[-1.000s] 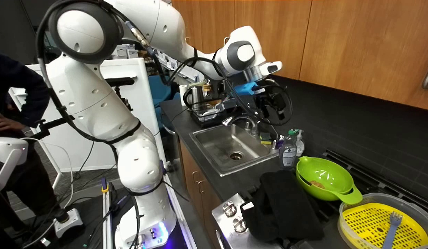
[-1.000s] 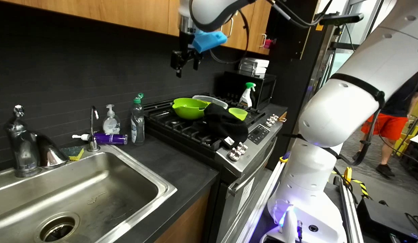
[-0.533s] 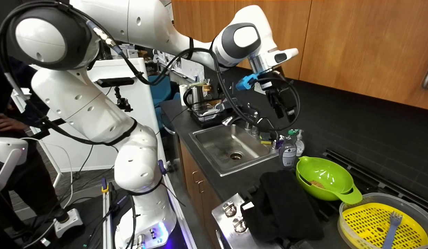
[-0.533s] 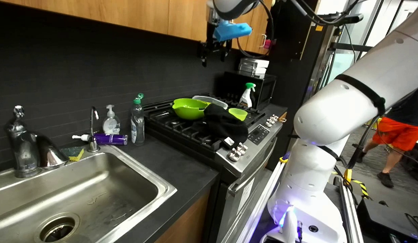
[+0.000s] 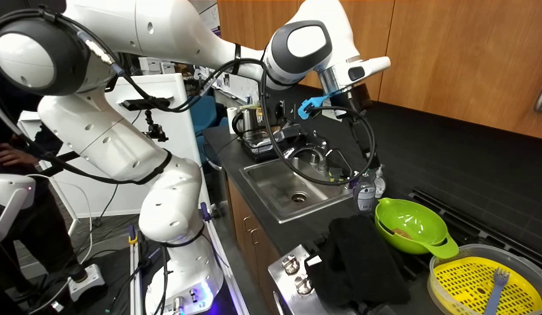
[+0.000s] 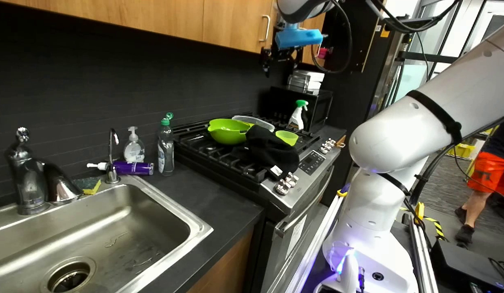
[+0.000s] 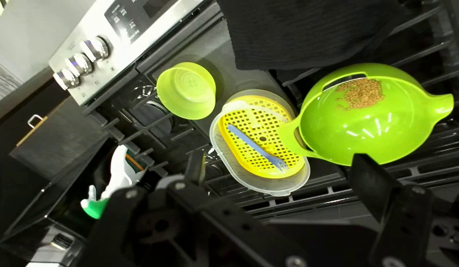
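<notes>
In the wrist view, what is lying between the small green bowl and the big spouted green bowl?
The wrist view shows a translucent container there, holding a yellow perforated tray with a blue fork on it.

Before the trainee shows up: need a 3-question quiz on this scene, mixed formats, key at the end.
1. Multiple choice: what lies across the yellow perforated insert?
a) the black cloth
b) the blue fork
c) the purple bottle

2. True or false: the end effector is open, with nothing in its grip.

3. Short answer: in the wrist view, which container holds the small brown pellets?

Key:
1. b
2. True
3. The spouted green bowl
</notes>
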Available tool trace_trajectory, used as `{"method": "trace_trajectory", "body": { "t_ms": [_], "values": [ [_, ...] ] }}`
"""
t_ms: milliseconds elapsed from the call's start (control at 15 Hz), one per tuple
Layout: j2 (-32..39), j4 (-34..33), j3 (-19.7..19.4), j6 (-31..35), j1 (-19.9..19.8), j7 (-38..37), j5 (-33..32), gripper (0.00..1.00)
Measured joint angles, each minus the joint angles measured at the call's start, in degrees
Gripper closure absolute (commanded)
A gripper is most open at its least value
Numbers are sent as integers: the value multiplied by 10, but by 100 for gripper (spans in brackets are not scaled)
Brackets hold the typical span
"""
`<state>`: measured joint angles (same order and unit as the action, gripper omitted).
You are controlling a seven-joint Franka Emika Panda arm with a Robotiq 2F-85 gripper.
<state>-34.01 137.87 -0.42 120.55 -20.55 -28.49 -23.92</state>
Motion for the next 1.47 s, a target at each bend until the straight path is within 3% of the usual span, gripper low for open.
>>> {"method": "trace_trajectory", "body": {
  "t_ms": [467,1000,1467],
  "values": [
    [-20,32,-1,65,-32,-115,-4,0],
    [-76,66,10,109,-93,-221,-104,0],
    [-89,73,8,108,-96,-236,-120,0]
  ]
}}
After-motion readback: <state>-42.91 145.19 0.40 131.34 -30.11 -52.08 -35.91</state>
